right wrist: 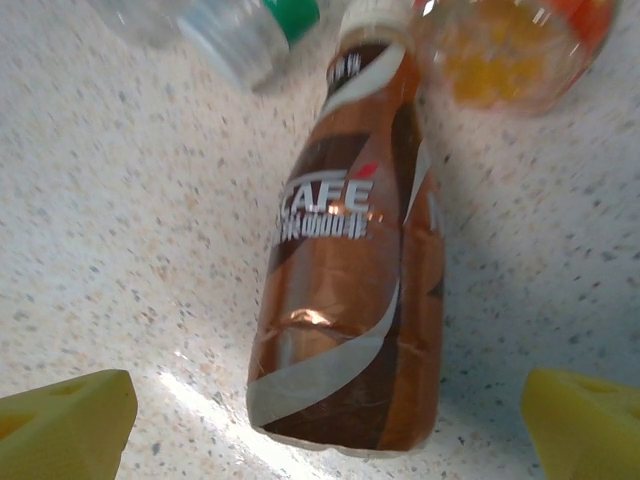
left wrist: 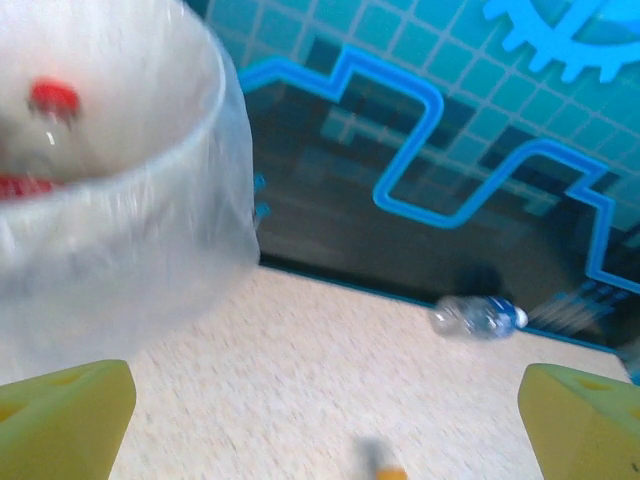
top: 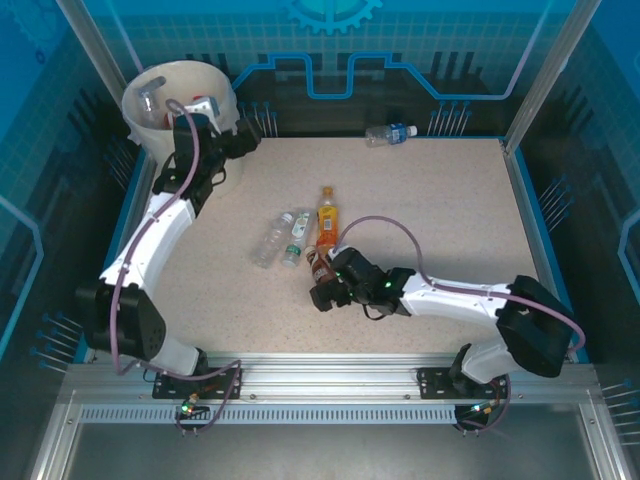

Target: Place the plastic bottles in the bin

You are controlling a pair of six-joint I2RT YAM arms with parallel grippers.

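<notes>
The right gripper (right wrist: 320,435) is held with its yellow fingers (right wrist: 65,425) spread wide on either side of the base of the brown coffee bottle (right wrist: 345,300), a glossy film-wrapped cylinder lying flat on the speckled table (right wrist: 120,200), evidently so that it can be clamped across its body. The left gripper (left wrist: 320,440), likewise parted and empty, is poised close by the bin (left wrist: 150,250), a round cream bucket lined with thin clear film, where a red-capped bottle (left wrist: 52,97) is already deposited.

Your speckled desk (top: 430,220): bin (top: 145,135) far left; clear bottles (top: 268,242), orange bottle (top: 326,215), brown bottle (right wrist: 340,300) lying centre; blue-labelled bottle (top: 390,133) far edge.
</notes>
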